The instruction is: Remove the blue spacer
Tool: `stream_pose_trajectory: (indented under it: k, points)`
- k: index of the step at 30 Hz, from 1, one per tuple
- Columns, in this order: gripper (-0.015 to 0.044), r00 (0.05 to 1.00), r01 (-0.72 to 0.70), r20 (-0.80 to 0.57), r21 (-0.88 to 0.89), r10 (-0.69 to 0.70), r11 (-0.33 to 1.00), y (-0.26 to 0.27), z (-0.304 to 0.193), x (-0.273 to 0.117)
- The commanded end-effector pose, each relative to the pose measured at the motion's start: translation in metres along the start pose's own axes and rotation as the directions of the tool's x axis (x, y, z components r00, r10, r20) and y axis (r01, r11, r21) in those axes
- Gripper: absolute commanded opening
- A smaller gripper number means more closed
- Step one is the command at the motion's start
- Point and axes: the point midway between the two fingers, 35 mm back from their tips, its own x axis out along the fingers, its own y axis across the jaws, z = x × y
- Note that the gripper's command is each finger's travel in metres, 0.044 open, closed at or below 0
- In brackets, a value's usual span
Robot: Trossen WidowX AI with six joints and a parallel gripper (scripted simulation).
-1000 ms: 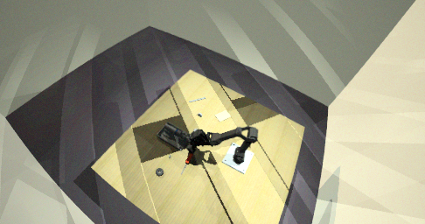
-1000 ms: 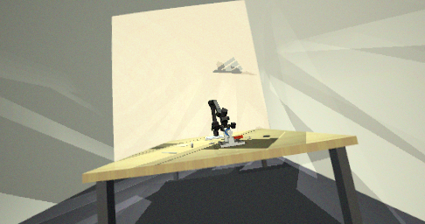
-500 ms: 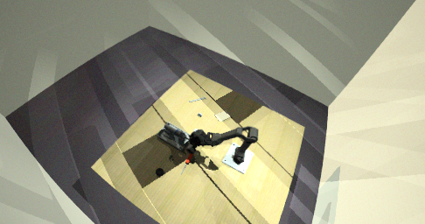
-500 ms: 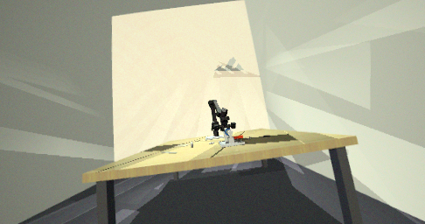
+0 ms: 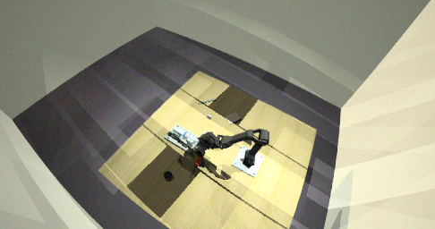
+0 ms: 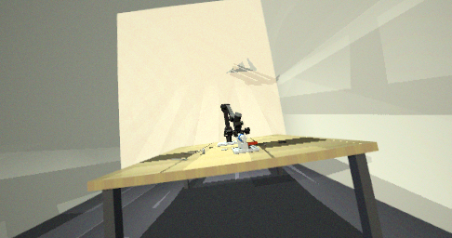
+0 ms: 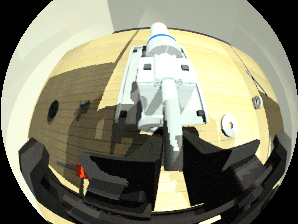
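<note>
Black parallel-jaw gripper (image 5: 197, 151) (image 7: 168, 131) closed on near end of long pale-grey cylindrical shaft (image 7: 172, 117), shaft running into white housing block (image 5: 191, 139) (image 7: 160, 67) on table. Shaft looks rigid, smooth, possibly slippery; end grip sound, straight axial pull advisable. Blue spacer (image 5: 185, 134) (image 7: 162, 37) beyond block, apparently undropped.

Pale wooden table (image 5: 251, 196) (image 6: 232, 164) (image 7: 65, 70) — black ring (image 5: 168, 176) (image 7: 53, 109), white washer (image 7: 229, 125), red piece (image 5: 198, 162) (image 6: 252, 143) (image 7: 81, 170) — all apart
</note>
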Motion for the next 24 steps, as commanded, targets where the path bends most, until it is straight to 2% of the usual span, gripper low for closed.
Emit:
stream_pose_trajectory:
  k: [1,24]
  points:
    - [0.0,1.0,0.003,0.0,0.006,-0.003,1.0,-0.0005,-0.0005,-0.0006]
    - [0.0,1.0,0.003,0.0,0.006,-0.003,1.0,-0.0004,-0.0026,-0.0027]
